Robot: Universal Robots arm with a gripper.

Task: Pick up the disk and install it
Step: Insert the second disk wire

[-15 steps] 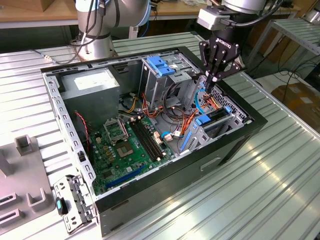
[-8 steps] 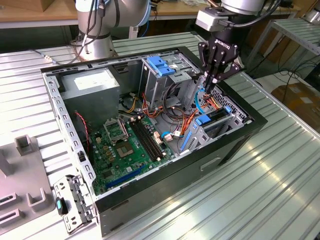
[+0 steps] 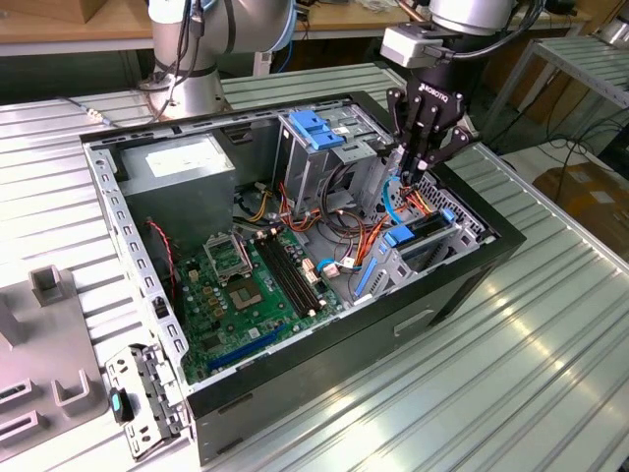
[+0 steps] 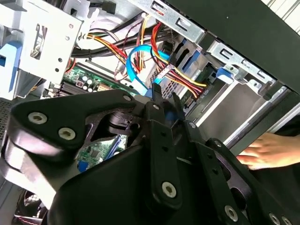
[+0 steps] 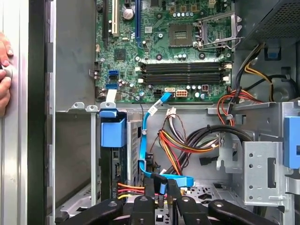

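The disk stands on edge in a bay at the open computer case's side toward the exterior view's right, its blue tab facing the motherboard. My gripper hangs just above the case interior, beside that bay and over the bundle of wires. Its black fingers are slightly open, with a thin blue cable running right past the tips. In the second wrist view the gripper points at the same blue cable. Whether the tips touch it is not visible.
A tall grey drive cage with a blue latch stands behind the gripper. The motherboard and power supply lie deeper in the case. A person's hand rests at the case's outer wall. Grey fixtures sit at the table's left.
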